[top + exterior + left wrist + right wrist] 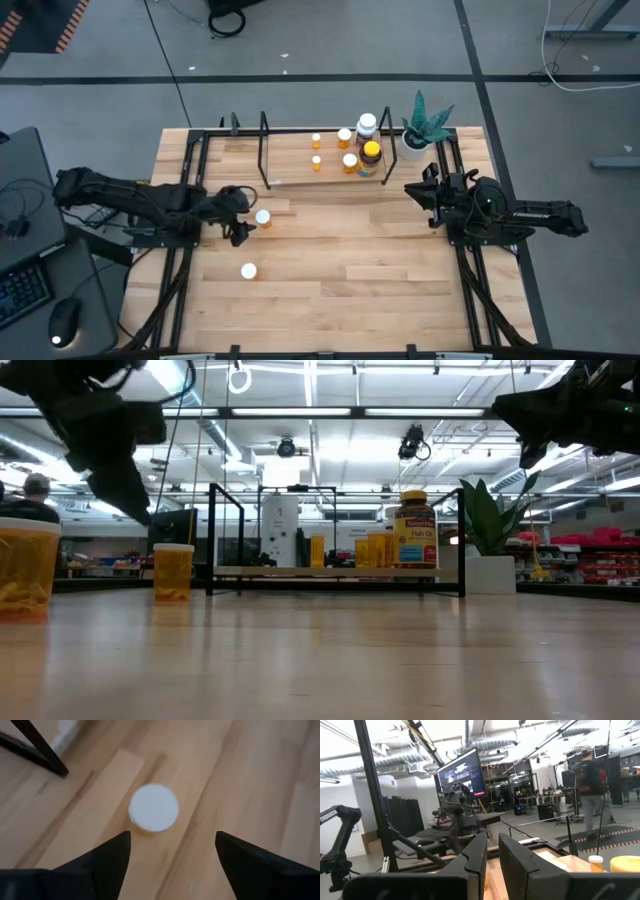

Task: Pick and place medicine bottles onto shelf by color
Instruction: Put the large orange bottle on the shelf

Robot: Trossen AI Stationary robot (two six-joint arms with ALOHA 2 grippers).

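Four tiny orange bottles with white caps (344, 137), a white bottle (366, 125) and a dark amber bottle with a yellow lid (371, 155) stand on the shelf (300, 178) at the table's far side. Two more orange bottles stand upright on the table: one (263, 217) just right of my left gripper, one (248, 270) nearer the front. My left gripper (172, 855) is open above the first bottle's white cap (154, 807), pointing down, fingers apart from it. My right gripper (493, 855) waits right of the shelf, its fingers almost together and empty.
A white pot with a green plant (425, 130) stands at the shelf's right end. Black wire end loops (264, 140) rise from both ends of the shelf. Bare tabletop (380, 270) lies between the arms and toward the near edge. A person (592, 785) shows far off in the room.
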